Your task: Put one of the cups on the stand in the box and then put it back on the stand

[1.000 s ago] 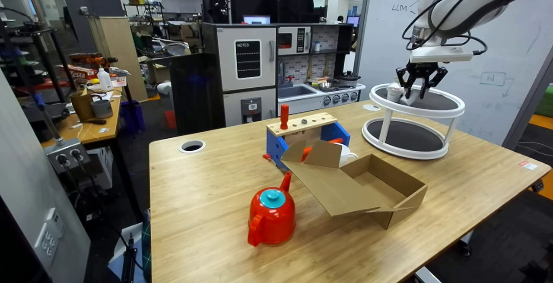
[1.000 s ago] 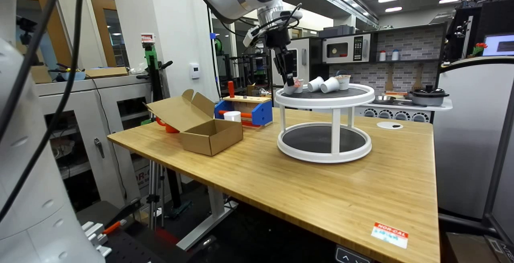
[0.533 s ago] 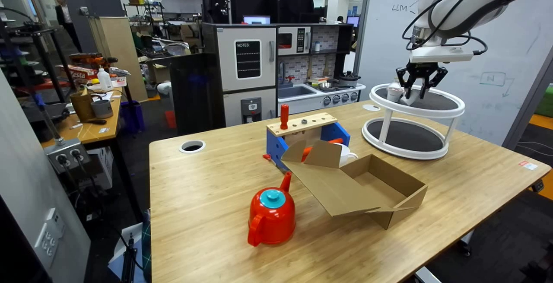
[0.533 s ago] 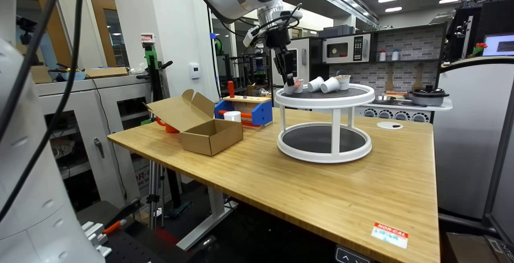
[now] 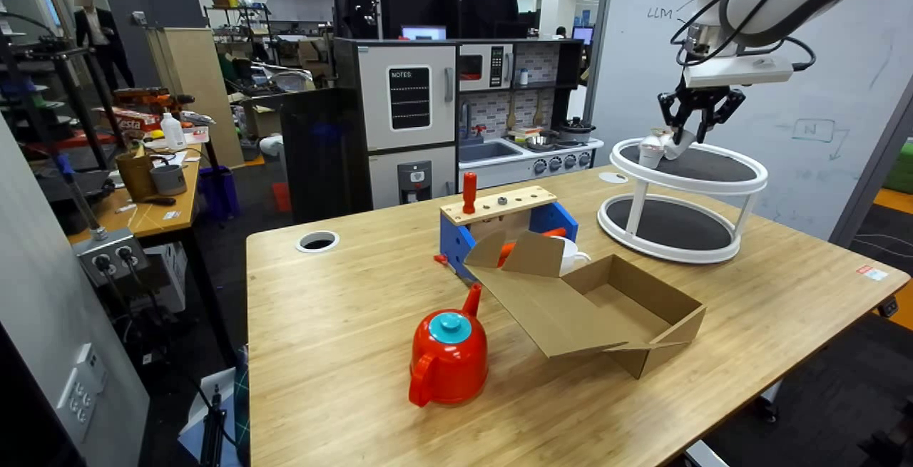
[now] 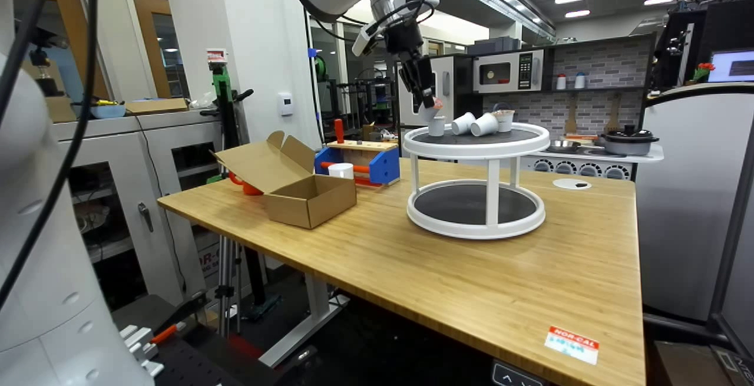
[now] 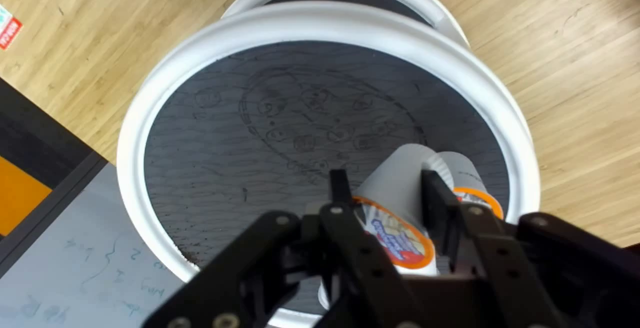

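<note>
My gripper (image 5: 687,140) is shut on a white cup (image 5: 680,145) with an orange-rimmed lid. It holds the cup tilted, just above the top of the stand (image 5: 713,183). In the wrist view the cup (image 7: 400,175) sits between the two fingers (image 7: 341,185). Close beside it an upright cup (image 6: 436,127) stands on the stand's dark top, and also shows in the wrist view (image 7: 462,168). Two cups (image 6: 463,122) (image 6: 485,125) lie on their sides there, and another cup (image 6: 504,119) stands behind them. The brown cardboard box (image 6: 330,198) is open on the table, flaps outward.
A blue-and-orange toy block (image 6: 384,165) with a wooden top stands behind the box. A white mug (image 6: 341,170) is between them. A red teapot (image 5: 449,360) with a blue lid stands by the box flap. The stand has a lower dark disc (image 5: 674,223).
My gripper has risen slightly, lifting the held cup off the stand's top and tilting it. The upright cup beside it shows more fully now. A person has come into the background.
</note>
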{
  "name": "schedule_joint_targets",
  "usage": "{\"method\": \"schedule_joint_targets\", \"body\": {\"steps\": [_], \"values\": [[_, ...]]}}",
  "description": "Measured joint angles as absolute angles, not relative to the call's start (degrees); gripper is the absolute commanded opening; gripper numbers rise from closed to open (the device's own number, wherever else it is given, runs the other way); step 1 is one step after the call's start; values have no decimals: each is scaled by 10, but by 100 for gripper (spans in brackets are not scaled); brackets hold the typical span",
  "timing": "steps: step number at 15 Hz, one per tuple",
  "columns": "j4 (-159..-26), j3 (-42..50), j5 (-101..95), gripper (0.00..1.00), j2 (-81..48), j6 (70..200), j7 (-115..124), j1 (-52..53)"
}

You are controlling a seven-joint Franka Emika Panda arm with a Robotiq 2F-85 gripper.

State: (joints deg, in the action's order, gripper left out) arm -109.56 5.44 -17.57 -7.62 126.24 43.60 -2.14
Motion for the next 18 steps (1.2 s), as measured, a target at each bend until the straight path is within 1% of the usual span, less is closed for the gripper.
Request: {"method": "schedule_joint_targets", "body": {"steps": [4, 11, 18], "values": [[-1123, 49, -196, 13, -30, 1263, 427, -11], [-1219, 12, -197, 13, 70, 1285, 387, -1], [-1286, -27, -104, 13, 127, 1309, 306, 20]]}}
